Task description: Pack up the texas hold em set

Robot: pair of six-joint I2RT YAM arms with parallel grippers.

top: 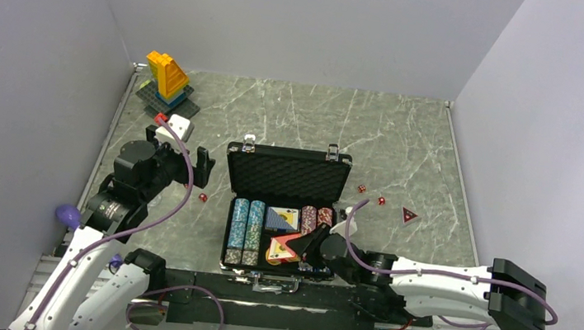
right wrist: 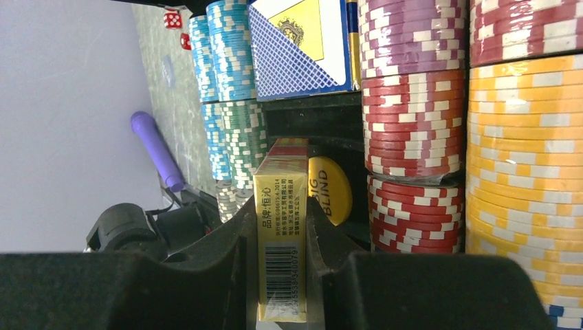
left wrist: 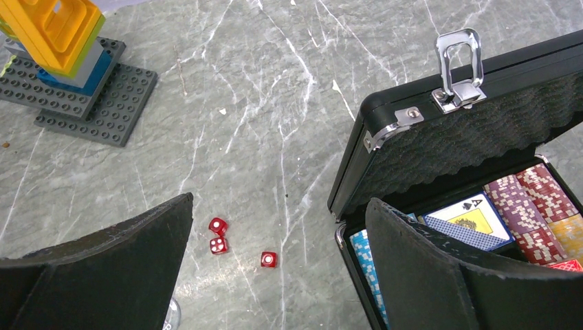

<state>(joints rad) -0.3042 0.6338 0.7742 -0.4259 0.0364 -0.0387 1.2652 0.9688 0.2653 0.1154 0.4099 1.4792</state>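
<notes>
Gripping the card deck (right wrist: pixel 280 275) in my right end effector (right wrist: pixel 280 210), left end effector (left wrist: pixel 280 199) spread wide, I risk snagging it on the neighbouring red chips (right wrist: pixel 405 137).

Marble-look table (left wrist: pixel 275 103) under me, smooth with a dull sheen. The dice (left wrist: pixel 218 245) are glossy, translucent red plastic. The case (left wrist: pixel 354 158) shell is matt black, its latch (left wrist: pixel 457 69) bright polished metal, its lining (left wrist: pixel 474 137) dimpled dark foam. Pads (left wrist: pixel 117 268) on my left pincer (left wrist: pixel 278 220): matt black, coarse-grained. The card box (right wrist: pixel 280 227) looks like glossy printed cardboard.
</notes>
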